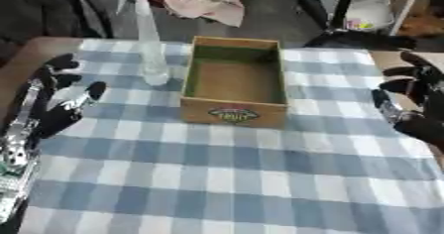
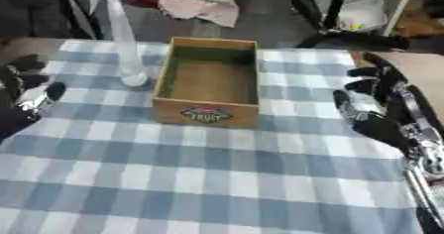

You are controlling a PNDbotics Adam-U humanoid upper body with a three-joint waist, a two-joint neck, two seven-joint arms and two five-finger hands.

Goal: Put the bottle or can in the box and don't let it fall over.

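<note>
The bottle (image 1: 149, 39) is tall and see-through. It stands upright on the blue and white checked cloth (image 1: 234, 178), just to the left of the wooden box (image 1: 234, 110). The box has nothing in it and has a little label on its front. The left hand (image 1: 61, 96) rests at the left edge, near the bottle but not touching it. Its fingers are spread and hold nothing. The right hand (image 2: 377, 106) waits on the right side of the box, fingers loose and apart, holding nothing too.

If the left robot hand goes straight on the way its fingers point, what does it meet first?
Probably the clear bottle: the left robot hand points up and inward toward it, across bare checked cloth. Depth is unclear; it might pass beside it.
</note>
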